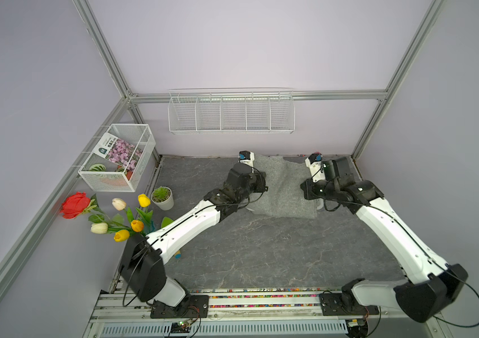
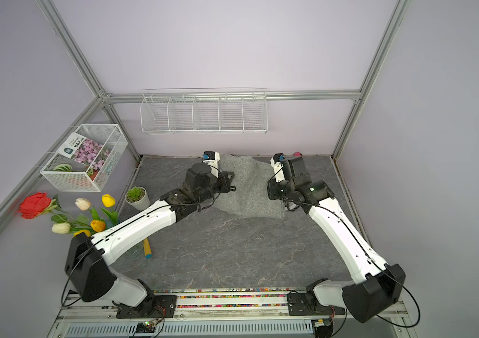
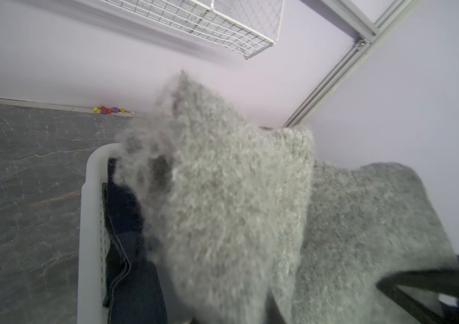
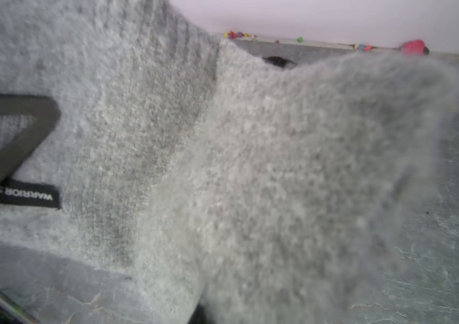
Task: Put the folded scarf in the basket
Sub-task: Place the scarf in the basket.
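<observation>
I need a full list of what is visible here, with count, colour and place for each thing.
scarf: one, grey, held over the basket
basket: one, white, under the scarf
dark cloth: one, navy, inside the basket
wire rack: one, white, on back wall
mesh box: one, white, on left wall
flower packet: one, pink, in the mesh box
potted plant: one, green, table's left
rose: one, red, left side
tulips: five, yellow and white, beside the rose
table: one, grey marble
left gripper: one, black, shut on the scarf
right gripper: one, black, shut on the scarf
</observation>
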Action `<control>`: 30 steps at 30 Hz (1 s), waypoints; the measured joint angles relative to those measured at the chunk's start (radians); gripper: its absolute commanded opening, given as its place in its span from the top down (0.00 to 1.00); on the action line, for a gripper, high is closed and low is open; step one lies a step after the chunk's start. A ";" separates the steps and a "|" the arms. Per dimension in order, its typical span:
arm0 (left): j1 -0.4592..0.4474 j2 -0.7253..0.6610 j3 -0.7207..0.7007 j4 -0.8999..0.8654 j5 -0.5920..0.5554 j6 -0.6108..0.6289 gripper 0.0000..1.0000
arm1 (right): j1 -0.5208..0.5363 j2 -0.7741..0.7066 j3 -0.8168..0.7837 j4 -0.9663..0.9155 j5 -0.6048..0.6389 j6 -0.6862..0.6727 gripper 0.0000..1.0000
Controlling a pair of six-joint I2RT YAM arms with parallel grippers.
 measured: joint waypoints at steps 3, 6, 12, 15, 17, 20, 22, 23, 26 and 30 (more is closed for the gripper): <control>0.042 0.127 0.056 0.025 0.002 -0.022 1.00 | -0.056 0.088 0.020 0.011 0.002 -0.010 1.00; 0.067 0.243 0.106 0.034 0.004 -0.041 1.00 | -0.103 0.186 0.055 0.029 0.008 -0.024 1.00; 0.072 0.358 0.150 0.053 0.008 -0.053 1.00 | -0.160 0.349 0.125 0.040 0.016 -0.035 1.00; 0.073 0.369 0.150 0.070 0.007 -0.058 0.98 | -0.169 0.425 0.164 0.038 0.023 -0.041 0.94; 0.075 0.372 0.146 0.089 0.006 -0.064 0.94 | -0.169 0.465 0.181 0.038 0.025 -0.047 0.90; 0.083 0.378 0.138 0.117 0.011 -0.068 0.88 | -0.169 0.506 0.191 0.039 0.032 -0.055 0.82; 0.091 0.390 0.137 0.122 0.020 -0.071 0.87 | -0.169 0.517 0.190 0.042 0.039 -0.055 0.72; 0.095 0.394 0.136 0.122 0.023 -0.071 0.85 | -0.169 0.518 0.189 0.047 0.043 -0.056 0.69; 0.103 0.398 0.122 0.126 0.028 -0.073 0.73 | -0.169 0.518 0.187 0.060 0.053 -0.061 0.61; 0.111 0.398 0.114 0.129 0.043 -0.073 0.57 | -0.169 0.508 0.168 0.080 0.058 -0.056 0.56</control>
